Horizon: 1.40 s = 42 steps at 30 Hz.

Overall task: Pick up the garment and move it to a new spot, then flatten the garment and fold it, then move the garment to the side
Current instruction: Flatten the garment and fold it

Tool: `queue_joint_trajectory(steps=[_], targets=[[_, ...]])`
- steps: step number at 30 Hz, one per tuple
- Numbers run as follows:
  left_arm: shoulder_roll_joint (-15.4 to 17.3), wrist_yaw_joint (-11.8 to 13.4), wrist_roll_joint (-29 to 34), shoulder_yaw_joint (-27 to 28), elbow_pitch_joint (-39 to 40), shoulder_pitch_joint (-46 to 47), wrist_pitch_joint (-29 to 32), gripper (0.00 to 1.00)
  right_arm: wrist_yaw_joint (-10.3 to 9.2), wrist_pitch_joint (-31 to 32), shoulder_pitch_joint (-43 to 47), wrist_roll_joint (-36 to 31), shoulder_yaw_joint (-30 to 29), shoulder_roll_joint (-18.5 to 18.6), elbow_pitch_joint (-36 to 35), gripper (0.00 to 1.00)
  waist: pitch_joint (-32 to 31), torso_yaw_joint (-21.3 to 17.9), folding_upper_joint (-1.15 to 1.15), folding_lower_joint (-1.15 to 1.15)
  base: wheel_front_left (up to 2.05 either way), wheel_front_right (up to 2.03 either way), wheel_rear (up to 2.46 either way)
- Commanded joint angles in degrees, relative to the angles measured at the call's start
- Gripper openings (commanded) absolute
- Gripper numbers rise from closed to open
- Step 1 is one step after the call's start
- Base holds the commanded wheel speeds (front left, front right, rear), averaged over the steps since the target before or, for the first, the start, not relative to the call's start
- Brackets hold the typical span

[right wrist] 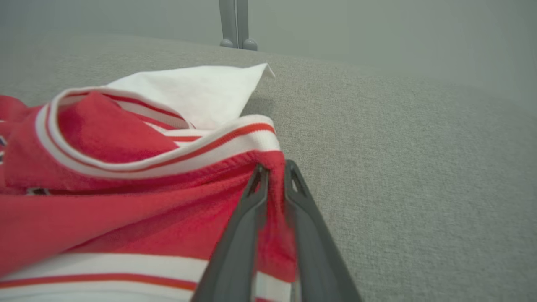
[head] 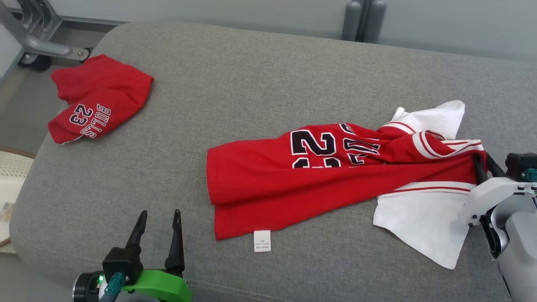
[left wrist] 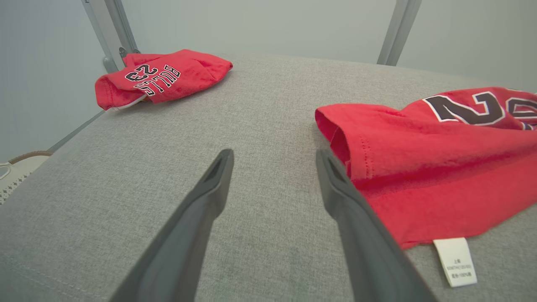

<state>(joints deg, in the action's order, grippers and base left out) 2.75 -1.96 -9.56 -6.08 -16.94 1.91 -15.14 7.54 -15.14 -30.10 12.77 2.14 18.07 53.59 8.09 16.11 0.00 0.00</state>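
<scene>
The garment (head: 319, 176) is a red jersey with black, white-edged numerals, white sleeves and red-and-white striped trim. It lies crumpled and half folded over itself on the grey fabric-covered counter (head: 251, 75), running from the centre of the head view out toward 3 o'clock. Its hem end is toward the centre, and a white care label (head: 261, 240) sticks out at the 6 o'clock edge of the hem. One white sleeve (head: 423, 226) spreads flat toward 5 o'clock, and another white part pokes up toward 2 o'clock.

The right pincer (head: 480, 165) is at 3 o'clock, at the collar end of the jersey. In the right wrist view the right pincer (right wrist: 275, 167) is nearly closed, with a fold of red cloth (right wrist: 105, 209) pinched between the two dark fingers just under the striped trim. Its pale forearm (head: 503, 209) comes in from 4 o'clock, and the fingers point toward 10 o'clock.

The left pincer (head: 160, 214) sits at 7 o'clock with its fingers moderately spread and pointing to 12 o'clock. It holds nothing. In the left wrist view the left pincer (left wrist: 275, 155) is low over bare counter, and the hem (left wrist: 440, 167) is just beside its right finger. I cannot tell whether they touch.

A pair of red shorts (head: 98, 98) printed "BULLS 23" lies bunched at 10 o'clock, well apart from the jersey.
</scene>
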Motion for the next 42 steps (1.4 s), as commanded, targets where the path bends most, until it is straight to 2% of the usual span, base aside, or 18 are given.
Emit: queue_joint_trajectory(steps=[1,5,10,20,33,42], targets=[[0.3,0.0,-0.2,-0.3,-0.2,0.8,0.0,1.0,-0.1,0.0,-0.8,-0.8,-0.7,0.2,0.8,1.0,0.2,0.4,0.0,0.0,0.0,0.0,0.0],[0.3,0.1,-0.4,-1.0,-0.7,0.3,0.0,1.0,-0.1,0.0,1.1,-1.9,-3.2,-0.9,-1.3,1.0,-1.1,-0.7,0.0,0.0,0.0,0.0,0.0],[0.3,0.3,-0.7,-0.6,-1.1,-1.7,0.0,1.0,-0.1,0.0,8.2,-1.8,-5.6,-4.2,-9.5,1.0,-3.5,-4.2,0.0,0.0,0.0,0.0,0.0],[0.3,-0.1,-0.8,1.1,-2.5,-3.9,0.0,1.0,-0.1,0.0,20.5,-0.5,-1.2,-9.0,-19.2,1.0,-5.7,-10.7,0.0,0.0,0.0,0.0,0.0],[0.3,0.0,-1.0,1.4,-1.4,-6.8,0.0,1.0,-0.1,0.0,27.8,-0.4,0.5,-13.0,-28.2,1.0,-7.7,-12.5,0.0,0.0,0.0,0.0,0.0],[0.3,0.5,-1.5,2.7,0.0,-9.2,0.0,1.0,-0.09,0.0,31.1,-1.1,0.9,-14.4,-32.6,1.0,-9.7,-14.1,0.0,0.0,0.0,0.0,0.0]])
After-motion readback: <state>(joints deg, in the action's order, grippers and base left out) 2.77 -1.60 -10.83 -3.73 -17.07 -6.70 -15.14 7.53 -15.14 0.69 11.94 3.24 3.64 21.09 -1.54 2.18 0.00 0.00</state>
